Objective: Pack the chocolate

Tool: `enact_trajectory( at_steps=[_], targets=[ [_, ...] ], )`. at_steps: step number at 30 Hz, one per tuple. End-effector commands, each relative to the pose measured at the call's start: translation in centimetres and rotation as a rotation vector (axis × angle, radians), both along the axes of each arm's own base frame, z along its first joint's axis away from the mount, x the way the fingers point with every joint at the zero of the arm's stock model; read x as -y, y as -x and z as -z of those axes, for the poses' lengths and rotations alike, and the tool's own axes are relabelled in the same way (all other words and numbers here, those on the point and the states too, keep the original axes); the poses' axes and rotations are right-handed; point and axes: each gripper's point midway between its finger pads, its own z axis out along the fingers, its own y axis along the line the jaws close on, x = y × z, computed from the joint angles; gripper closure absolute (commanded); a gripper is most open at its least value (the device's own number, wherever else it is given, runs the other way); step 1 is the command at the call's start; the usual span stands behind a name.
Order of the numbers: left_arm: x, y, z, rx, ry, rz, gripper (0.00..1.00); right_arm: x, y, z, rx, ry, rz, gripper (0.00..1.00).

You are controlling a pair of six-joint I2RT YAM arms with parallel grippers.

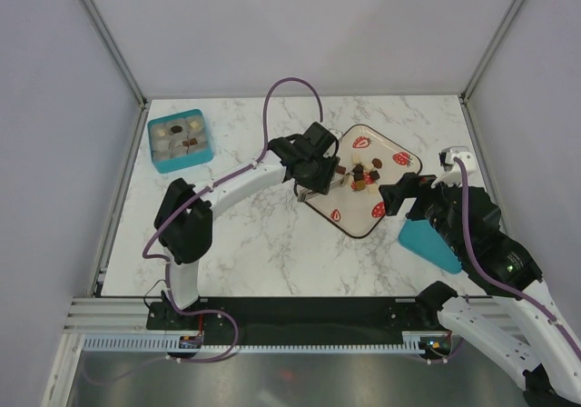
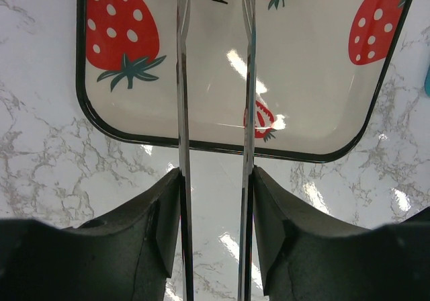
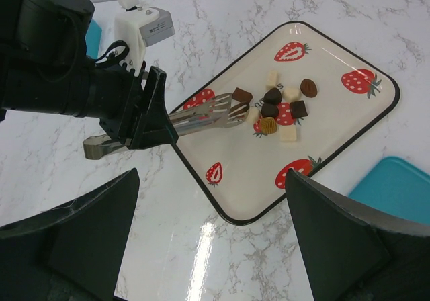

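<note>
Step in hand, as I judge it: picking a piece off the plate with the tongs.

Left gripper (image 2: 215,177) – fingers clamped on the tongs (image 3: 201,118), one pad against each arm; the two arms run parallel with a gap between them, so the blades stand apart; whether a piece sits between them, cannot tell.

Chocolate (image 3: 272,109): a loose cluster near the middle of the strawberry plate (image 3: 336,130), which lies at 3 o'clock of the table (image 1: 254,253) in the top view; more pieces sit in the teal box (image 1: 186,162) at 10 o'clock, well apart from the plate.

Tong tips come in from 9 o'clock of the cluster, just beside a square brown piece.

Right gripper (image 1: 399,193): fingers wide apart, holding nothing, at the plate's 3 o'clock edge; a flat teal piece (image 3: 396,187), likely the box lid, lies near it.

To do it well: straddle a single outlying piece – the square one is nearest; keep the blades low and level to the plate; squeeze gently so it does not skid on the glossy surface; lift straight up before swinging to 10 o'clock.
</note>
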Motion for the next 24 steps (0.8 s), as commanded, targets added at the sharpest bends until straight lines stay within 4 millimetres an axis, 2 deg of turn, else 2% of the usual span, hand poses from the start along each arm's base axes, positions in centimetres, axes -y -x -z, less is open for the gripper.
enact_trajectory(
  at_steps=[1,12,24],
  targets=[
    [1.9,-1.1,-1.5,0.065,0.05,0.046,0.48,0.3,-0.2,-0.4,0.024,0.001,0.016,0.02],
    [2.8,-0.6,-1.7,0.072,0.063,0.072,0.48,0.3,-0.2,-0.3,0.022,0.001,0.018,0.02],
    [3.8,-0.9,0.2,0.058,0.04,0.085,0.48,0.5,0.0,-0.4,0.028,-0.002,0.021,0.02]
  ],
)
